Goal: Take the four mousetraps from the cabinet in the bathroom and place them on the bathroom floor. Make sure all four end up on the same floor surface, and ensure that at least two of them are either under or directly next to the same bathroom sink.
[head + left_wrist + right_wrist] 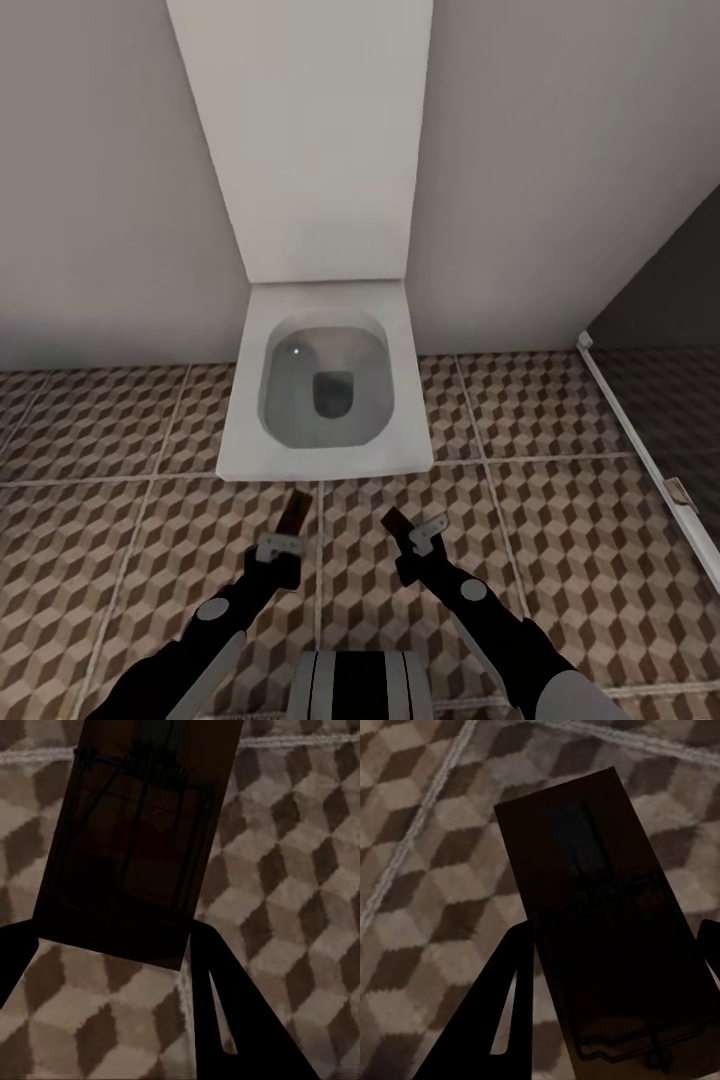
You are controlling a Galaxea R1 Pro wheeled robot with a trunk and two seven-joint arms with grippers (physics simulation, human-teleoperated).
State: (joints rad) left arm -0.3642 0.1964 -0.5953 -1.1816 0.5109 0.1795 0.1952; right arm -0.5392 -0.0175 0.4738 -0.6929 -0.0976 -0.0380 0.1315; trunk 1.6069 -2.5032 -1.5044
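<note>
Both hands carry mousetraps low over the bathroom floor (560, 560), its tiles printed with brown and beige cubes. My left gripper (283, 537) is shut on one mousetrap (294, 512), a flat wooden rectangle sticking out ahead of the fingers. In the left wrist view that mousetrap (131, 847) looks dark, with black wire parts, between the fingers (225, 1020). My right gripper (416, 536) is shut on another mousetrap (394, 521). The right wrist view has it (600, 930) in shadow beside one finger (487, 1020). The cabinet and the sink are out of view.
A white square toilet (325, 455) with its lid up stands straight ahead against the pale wall (100, 200), just beyond both traps. At the right, a white floor rail (640, 450) borders a darker grey section (680, 400). Tiled floor spreads to the left and right of the toilet.
</note>
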